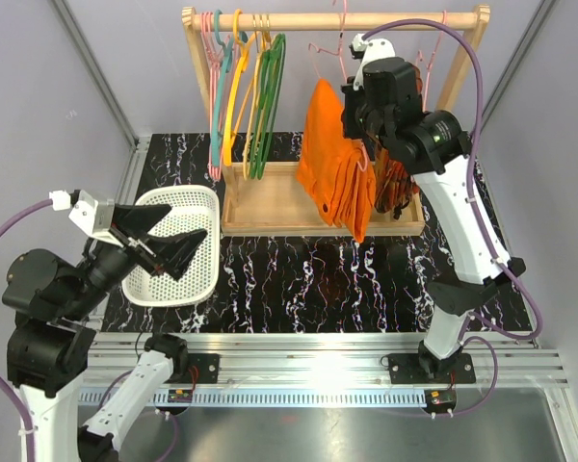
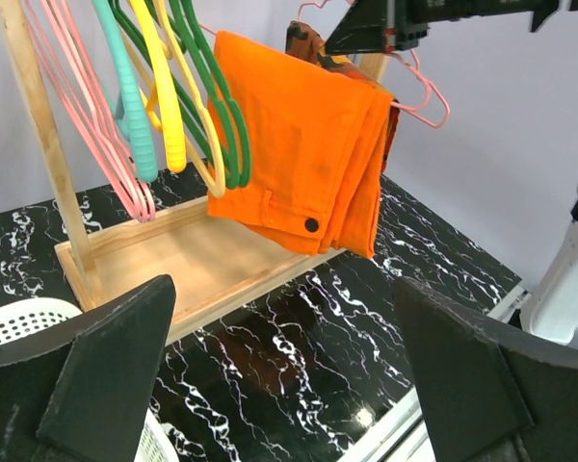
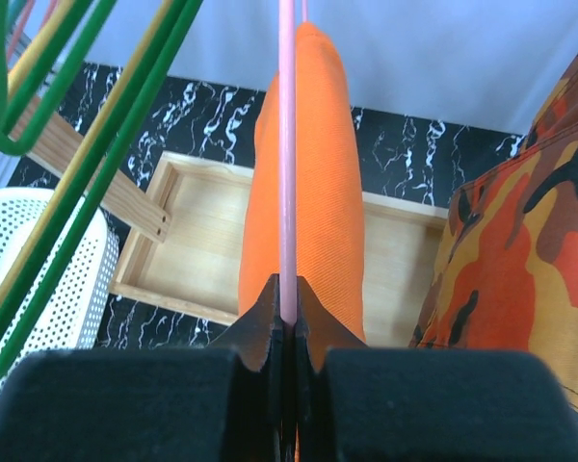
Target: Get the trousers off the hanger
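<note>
The right gripper [image 3: 287, 310] pinches the pink hanger [image 3: 287, 144] above the orange trousers [image 3: 318, 202]; the thin wire may swivel and slip.

A white perforated plastic basket [image 1: 193, 193] lies directly beneath the left gripper [image 1: 170, 239]. Ahead of that gripper stands a light wooden rack with a tray base [image 1: 270, 217]. Its rail carries teal [image 2: 133, 106], yellow [image 2: 169, 115], green [image 2: 233, 144] and thin pink wire hangers [image 2: 91, 125]. Just right of the right gripper [image 3: 287, 322] hangs an orange, brown and yellow camouflage-patterned garment [image 3: 520, 250]. A black, white-veined marble tabletop [image 1: 308, 279] spreads below both.
</note>
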`<state>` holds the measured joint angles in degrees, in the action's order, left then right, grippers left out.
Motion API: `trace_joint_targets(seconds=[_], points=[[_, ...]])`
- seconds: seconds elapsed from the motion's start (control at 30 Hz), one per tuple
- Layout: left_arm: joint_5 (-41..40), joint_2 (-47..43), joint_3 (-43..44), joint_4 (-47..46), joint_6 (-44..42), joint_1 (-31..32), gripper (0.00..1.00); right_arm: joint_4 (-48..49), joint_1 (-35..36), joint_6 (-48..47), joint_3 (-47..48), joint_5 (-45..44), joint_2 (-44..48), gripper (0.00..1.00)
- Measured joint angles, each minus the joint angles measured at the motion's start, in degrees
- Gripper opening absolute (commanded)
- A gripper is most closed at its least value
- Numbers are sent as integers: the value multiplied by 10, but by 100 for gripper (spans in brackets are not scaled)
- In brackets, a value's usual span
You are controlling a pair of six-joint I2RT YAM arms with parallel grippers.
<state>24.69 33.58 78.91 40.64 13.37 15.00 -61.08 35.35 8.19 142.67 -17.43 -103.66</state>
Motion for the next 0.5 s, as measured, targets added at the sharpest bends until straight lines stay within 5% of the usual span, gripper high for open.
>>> trace_joint_targets(seconds=[0.5], points=[[-108,51,-2,-22,-20,37,99,25,24,18,-46,-48,90,0]])
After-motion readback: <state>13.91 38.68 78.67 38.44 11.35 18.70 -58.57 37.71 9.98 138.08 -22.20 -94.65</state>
